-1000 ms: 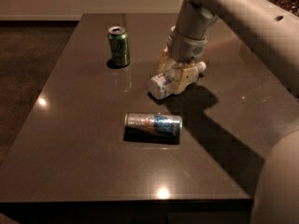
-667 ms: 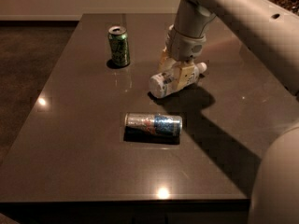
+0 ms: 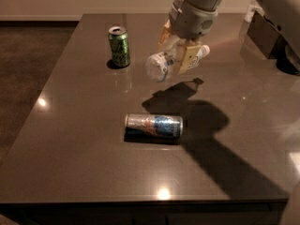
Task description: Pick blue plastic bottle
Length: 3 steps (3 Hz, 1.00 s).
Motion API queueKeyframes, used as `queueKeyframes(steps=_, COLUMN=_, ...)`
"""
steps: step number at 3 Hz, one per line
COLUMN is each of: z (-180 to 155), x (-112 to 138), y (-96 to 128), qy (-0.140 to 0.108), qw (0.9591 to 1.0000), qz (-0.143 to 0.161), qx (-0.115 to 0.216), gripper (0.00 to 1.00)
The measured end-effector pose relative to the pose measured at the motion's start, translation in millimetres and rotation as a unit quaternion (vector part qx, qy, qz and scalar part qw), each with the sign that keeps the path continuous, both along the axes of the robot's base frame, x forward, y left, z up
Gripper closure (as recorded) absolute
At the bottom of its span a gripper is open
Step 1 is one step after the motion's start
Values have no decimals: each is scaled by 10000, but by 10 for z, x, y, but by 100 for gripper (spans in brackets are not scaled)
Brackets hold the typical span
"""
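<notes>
The blue plastic bottle (image 3: 161, 65) is a small pale translucent bottle lying sideways in the air, its base toward me and its white cap (image 3: 203, 51) to the right. My gripper (image 3: 177, 49) comes down from the upper right and is shut on the bottle's middle, one finger (image 3: 187, 57) in front and one behind. The bottle hangs clear of the table, its shadow on the dark surface below it.
A green can (image 3: 119, 46) stands upright at the back left of the dark table (image 3: 70, 139). A silver-blue can (image 3: 153, 125) lies on its side in the middle. A dark object (image 3: 265, 32) sits at the back right, beside my arm.
The gripper has risen with the bottle in it; the bottle was resting on the table before and now hangs above it. The cans have not moved.
</notes>
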State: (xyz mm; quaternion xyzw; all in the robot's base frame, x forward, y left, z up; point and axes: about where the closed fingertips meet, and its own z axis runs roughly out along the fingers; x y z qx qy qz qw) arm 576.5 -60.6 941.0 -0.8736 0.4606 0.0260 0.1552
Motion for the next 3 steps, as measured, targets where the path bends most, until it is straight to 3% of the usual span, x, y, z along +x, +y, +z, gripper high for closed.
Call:
queueKeyframes(steps=2, z=516, x=-128, y=148, qy=-251, qw=9988, qz=140, qx=405, gripper=100)
queueKeyframes(steps=3, z=542, x=-73, y=199, qy=-359, qw=9981, qz=125, qx=489, gripper=100)
